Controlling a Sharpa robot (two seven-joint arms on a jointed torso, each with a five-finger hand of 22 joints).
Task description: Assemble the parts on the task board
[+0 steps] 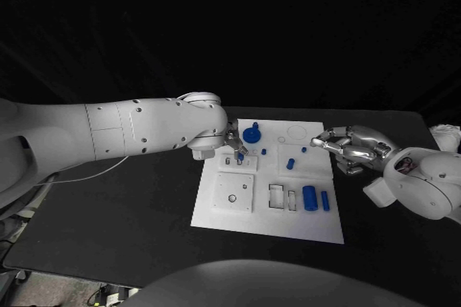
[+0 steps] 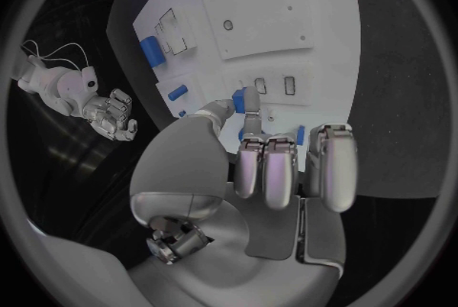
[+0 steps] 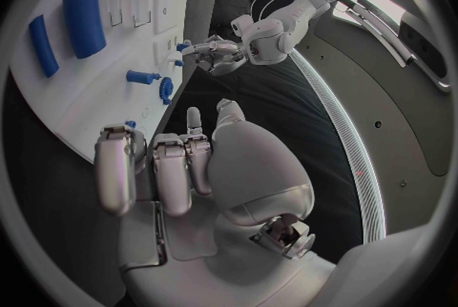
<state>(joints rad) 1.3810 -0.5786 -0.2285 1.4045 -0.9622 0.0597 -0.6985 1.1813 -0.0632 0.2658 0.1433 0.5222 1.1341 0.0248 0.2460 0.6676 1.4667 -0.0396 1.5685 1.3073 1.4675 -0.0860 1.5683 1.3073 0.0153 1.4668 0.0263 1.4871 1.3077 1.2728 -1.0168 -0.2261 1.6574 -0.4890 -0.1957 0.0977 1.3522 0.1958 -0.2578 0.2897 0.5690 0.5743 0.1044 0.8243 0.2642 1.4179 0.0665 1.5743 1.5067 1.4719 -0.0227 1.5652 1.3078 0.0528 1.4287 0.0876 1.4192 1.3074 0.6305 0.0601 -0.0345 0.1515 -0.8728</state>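
Two hands over the table, one at each side of the task board [image 1: 216, 214]. Board is the white plate mid-table; it carries recessed slots and a raised square plate [image 1: 234, 191] with a small hole.

Slots: the two rectangular cut-outs [image 1: 276, 196] near the board's centre look unfilled. Just beside them lie a big blue cylinder [image 1: 309, 198] and a slimmer blue bar [image 1: 326, 200], flat on the board surface, not in the slots. A short blue peg [image 1: 290, 164] sits further up; a blue round knob part [image 1: 252, 133] is near the far edge, with two tiny blue pieces close by.

Left hand [image 1: 230, 144] is at the board's far-left area, over the small two-slot block [image 1: 241, 162]. It pinches a small blue part [image 2: 240, 100] between thumb and a fingertip; the other fingers [image 2: 278, 169] are curled side by side. Whether the part touches the block, can't tell.

Right hand [image 1: 348, 148] hovers at the board's right edge, fingers curled in, nothing held that I can see.

View differences: the left wrist view shows the pinch plainly, whereas in the head view the left forearm covers most of that hand. The right wrist view shows the right hand's fingers [image 3: 157, 169] bunched together above the board edge, and the left hand across the board.
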